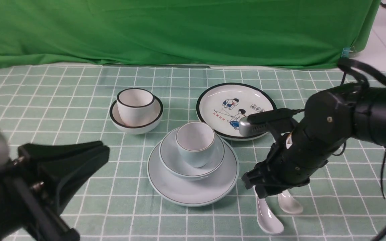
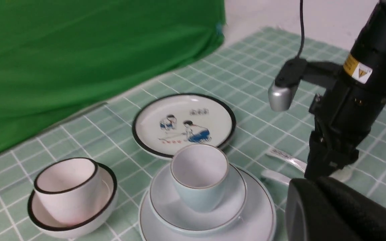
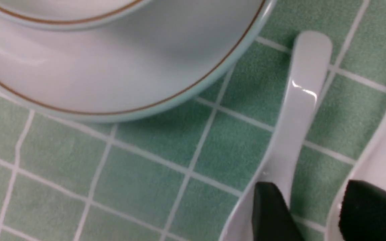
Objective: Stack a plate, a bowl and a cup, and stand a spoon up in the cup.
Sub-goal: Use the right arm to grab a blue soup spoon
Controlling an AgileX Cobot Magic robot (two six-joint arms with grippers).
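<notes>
Pale cup (image 1: 195, 143) in bowl (image 1: 169, 157), bowl on plate (image 1: 186, 194).

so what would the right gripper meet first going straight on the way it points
Most likely the plain spoon handle, lying on the tablecloth just below the right gripper, whose jaws stand open; depth is unclear.

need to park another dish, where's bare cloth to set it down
Bare cloth lies left of the black-rimmed bowl and between the plate and the left gripper. Crowded on the plate's right: the right gripper over the spoon and the printed spoon, cartoon plate behind.
</notes>
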